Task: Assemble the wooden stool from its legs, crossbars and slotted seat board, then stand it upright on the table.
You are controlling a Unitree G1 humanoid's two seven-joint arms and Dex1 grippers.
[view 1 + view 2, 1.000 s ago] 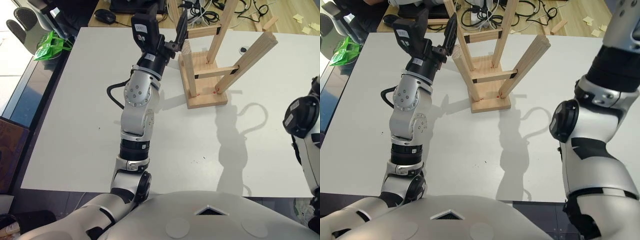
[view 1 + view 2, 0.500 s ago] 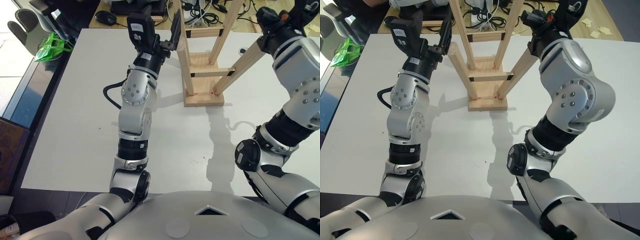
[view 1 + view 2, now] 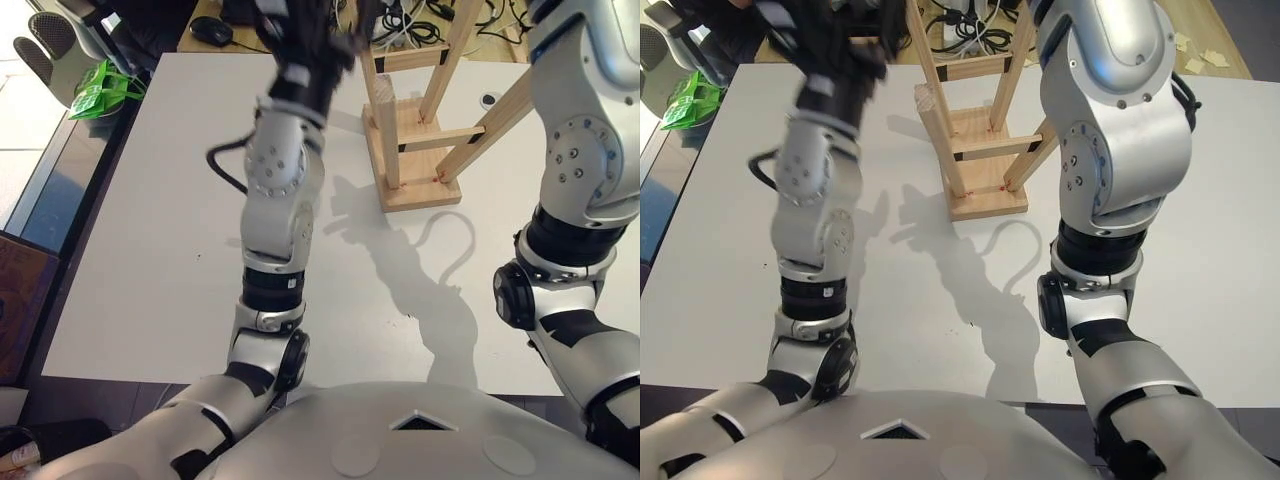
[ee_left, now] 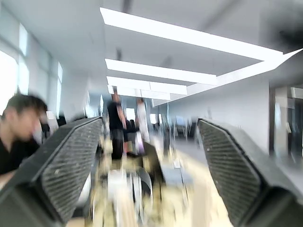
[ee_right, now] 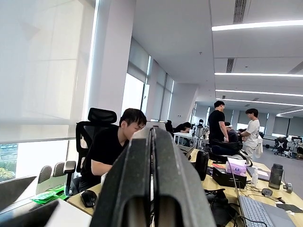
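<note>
Your pale wooden stool (image 3: 430,138) sits upside down on its slotted seat board (image 3: 420,195) at 1 o'clock on the white desk (image 3: 150,250), legs up. Your left gripper (image 4: 150,124) is spread wide and empty. Your right gripper (image 5: 152,133) is pressed closed on nothing. Both arms are raised beside the legs, so a careless sweep could tip the stool over the far edge, close by at 12 o'clock. Turn it over toward 6 o'clock, where bare desk lies.

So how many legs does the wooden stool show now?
4: near-left leg, near-right leg partly behind the right arm, far-left leg, far-right leg; both far ones leave the frame.
</note>
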